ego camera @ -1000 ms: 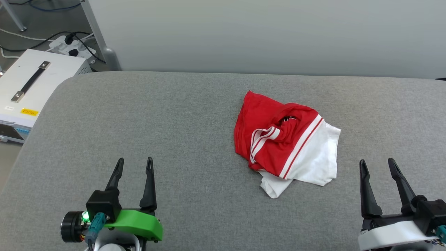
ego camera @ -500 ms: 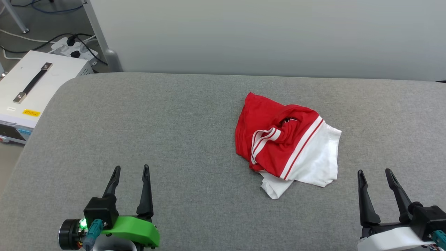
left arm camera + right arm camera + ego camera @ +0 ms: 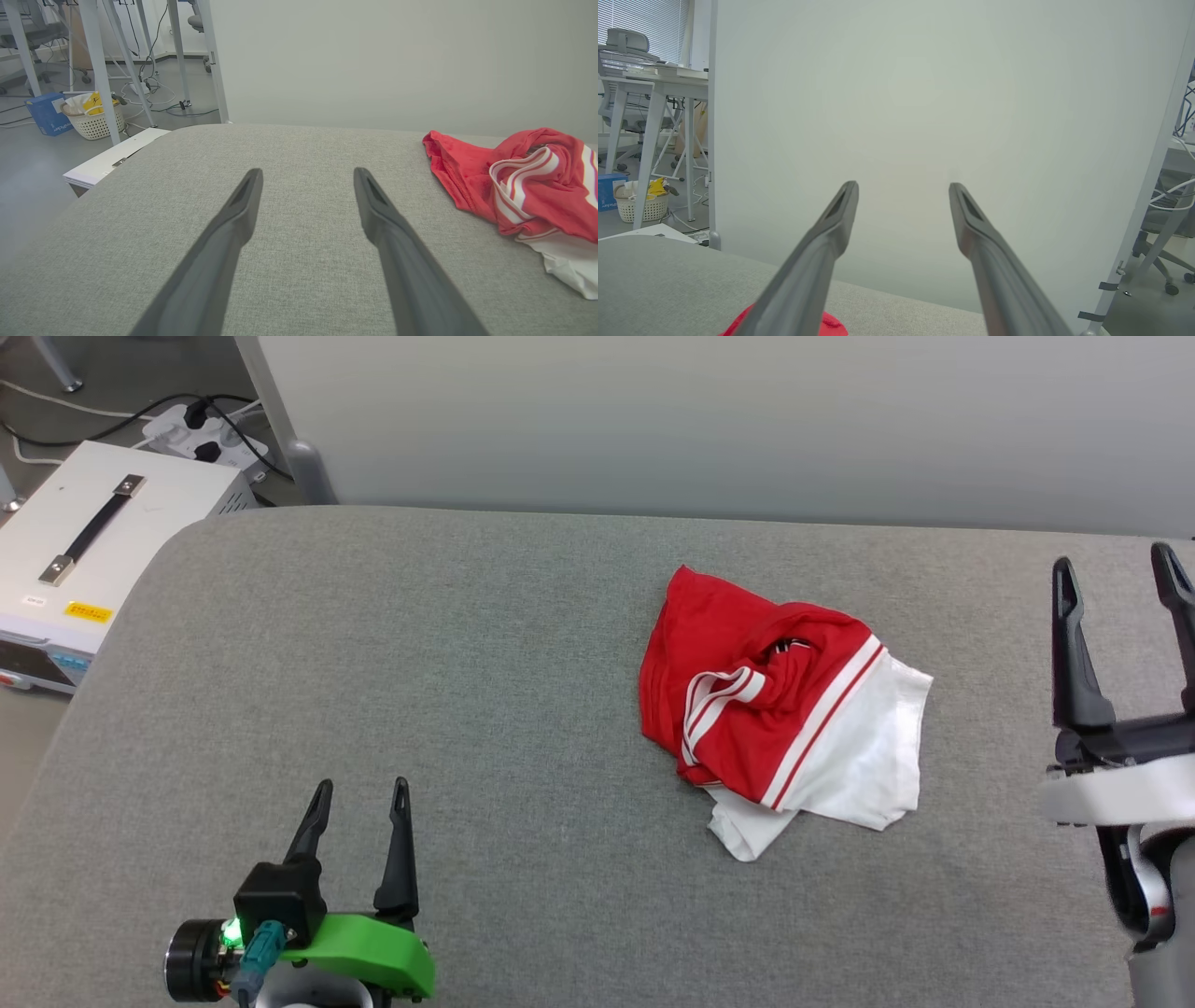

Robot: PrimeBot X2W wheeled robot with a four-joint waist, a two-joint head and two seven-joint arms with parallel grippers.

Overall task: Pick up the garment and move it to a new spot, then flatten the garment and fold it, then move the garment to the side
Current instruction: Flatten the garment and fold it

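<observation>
The right hand (image 3: 1111, 560) has lifted near the crumpled red-and-white T-shirt (image 3: 747, 728), wide open and empty, ready to grab.

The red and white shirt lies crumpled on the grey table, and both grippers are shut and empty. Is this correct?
No: the grippers are open, not shut. The head view shows the left gripper and right gripper with jaws apart. The shirt on the table is as you say.

The left gripper (image 3: 361, 789) sits at the near left, its two dark fingers spread apart, pointing away and empty. The right gripper (image 3: 1113, 565) hangs higher at the far right, fingers likewise parted, holding nothing.
</observation>
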